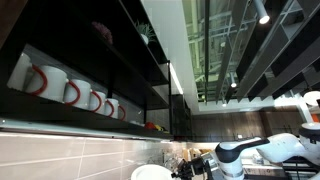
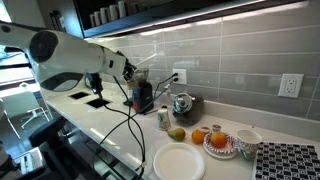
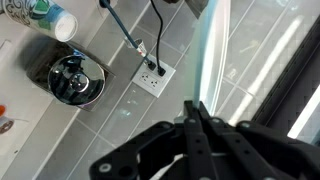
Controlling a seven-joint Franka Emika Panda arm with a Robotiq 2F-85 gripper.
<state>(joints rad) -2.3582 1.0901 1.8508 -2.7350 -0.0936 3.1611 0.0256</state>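
My gripper (image 3: 193, 106) has its two black fingers nearly closed, with a thin white object between them. It points at the grey tiled wall, near a white wall outlet (image 3: 152, 75) with a plugged-in cable. In an exterior view the gripper (image 2: 131, 72) hangs above a black appliance (image 2: 143, 97) on the counter. A shiny silver kettle (image 3: 75, 78) sits to the side of the outlet and also shows in an exterior view (image 2: 182, 104). In an exterior view the gripper (image 1: 205, 166) is low at the right, under the cupboards.
On the counter stand a can (image 2: 163, 119), a white plate (image 2: 178, 160), a loose orange (image 2: 177, 133), a bowl of fruit (image 2: 220, 143), a white mug (image 2: 247, 143) and a patterned mat (image 2: 285, 162). Red-and-white mugs (image 1: 70, 92) line a shelf overhead.
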